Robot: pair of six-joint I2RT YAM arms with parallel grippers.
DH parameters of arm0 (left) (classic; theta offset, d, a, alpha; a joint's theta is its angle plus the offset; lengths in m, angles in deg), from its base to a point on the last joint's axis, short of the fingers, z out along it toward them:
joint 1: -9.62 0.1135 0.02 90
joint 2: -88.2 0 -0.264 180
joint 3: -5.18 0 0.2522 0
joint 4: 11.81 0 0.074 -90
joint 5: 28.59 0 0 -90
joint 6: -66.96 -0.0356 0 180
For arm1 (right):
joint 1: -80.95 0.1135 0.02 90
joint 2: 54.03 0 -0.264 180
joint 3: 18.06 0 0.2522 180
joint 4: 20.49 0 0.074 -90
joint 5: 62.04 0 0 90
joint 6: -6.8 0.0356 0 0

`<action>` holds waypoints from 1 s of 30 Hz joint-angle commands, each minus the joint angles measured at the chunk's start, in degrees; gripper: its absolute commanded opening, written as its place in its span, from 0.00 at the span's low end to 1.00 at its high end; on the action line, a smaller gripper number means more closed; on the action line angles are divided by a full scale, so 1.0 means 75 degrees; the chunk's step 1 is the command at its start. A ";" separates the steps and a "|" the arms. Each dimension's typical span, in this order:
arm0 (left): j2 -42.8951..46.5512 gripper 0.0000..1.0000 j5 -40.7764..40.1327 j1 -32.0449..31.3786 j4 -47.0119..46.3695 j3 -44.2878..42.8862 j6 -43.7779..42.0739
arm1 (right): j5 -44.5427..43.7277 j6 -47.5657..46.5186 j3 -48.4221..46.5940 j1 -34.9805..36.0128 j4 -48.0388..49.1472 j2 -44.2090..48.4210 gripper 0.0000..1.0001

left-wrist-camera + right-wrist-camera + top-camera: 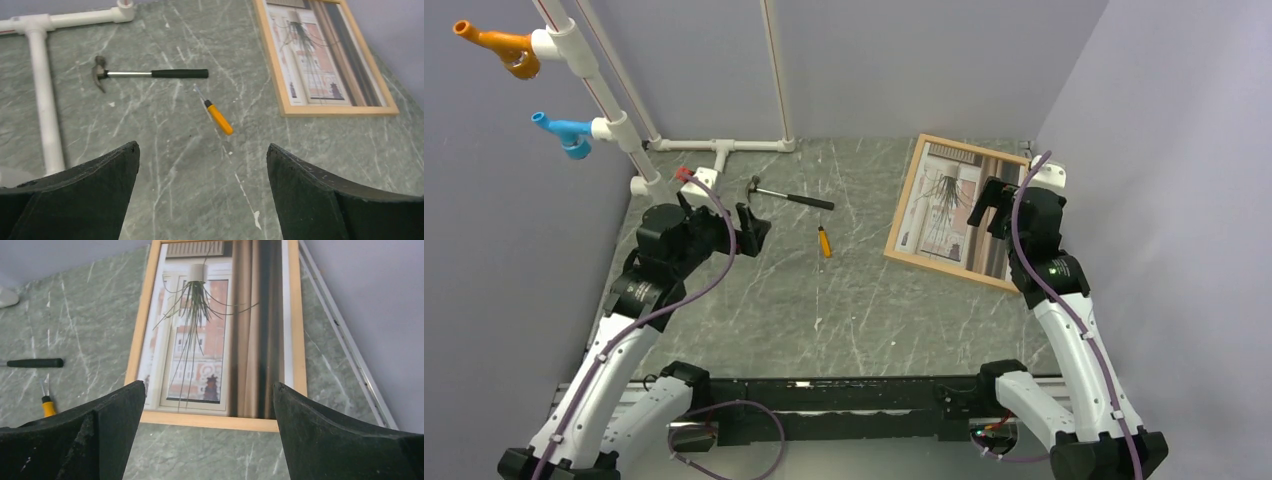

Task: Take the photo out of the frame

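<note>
The grey-green marbled table (824,310) carries every item. A white pipe structure (42,95) stands along its far left edge.

The thin-bordered rectangular frame of light natural wood (210,420) lies flat on the far right part of the table, near the right wall. The large rectangular print of a beige-and-brown window scene with brown stripes and a dark wispy plant (210,340) sits inside the frame, face up.

The right gripper (208,392) is positioned over the right side of the frame. Its jaws are spread wide and hold nothing. In the right wrist view, the near border of the frame and the lower part of the photo show between the two fingers.

The left gripper (202,150) is over the left part of the table, well apart from the frame. Its jaws are also spread wide and empty.

A black-handled claw hammer (150,74) lies beyond the left gripper. An orange-handled screwdriver (218,116) lies just beside the hammer's handle end, between the left gripper and the frame.
</note>
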 commanded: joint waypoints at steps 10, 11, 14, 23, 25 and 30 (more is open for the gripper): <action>-0.1622 0.99 -0.0580 -0.0634 -0.0510 -0.1245 0.0193 | -0.0597 0.0605 -0.1398 -0.0046 -0.1259 -0.1659 1.00; -0.1736 0.99 -0.0591 -0.0634 -0.0547 -0.1320 0.0264 | -0.0435 0.0553 -0.1127 -0.0045 -0.0956 -0.1569 1.00; -0.1856 0.99 -0.0546 -0.0634 -0.1143 -0.1246 0.0427 | -0.0086 0.0777 -0.0569 -0.0076 -0.0380 -0.1320 1.00; -0.2270 0.99 0.0042 -0.0622 -0.1146 -0.1260 -0.0137 | 0.0826 0.1105 -0.0910 0.0105 -0.0221 -0.2925 1.00; -0.2264 0.99 0.0505 -0.0622 -0.1201 -0.1070 -0.0267 | 0.0628 0.1235 -0.1116 0.0292 -0.0224 -0.3401 1.00; -0.2189 0.99 0.1188 -0.0634 -0.1371 -0.0666 -0.0215 | -0.0113 0.1901 -0.1886 0.0987 -0.0472 -0.4744 0.89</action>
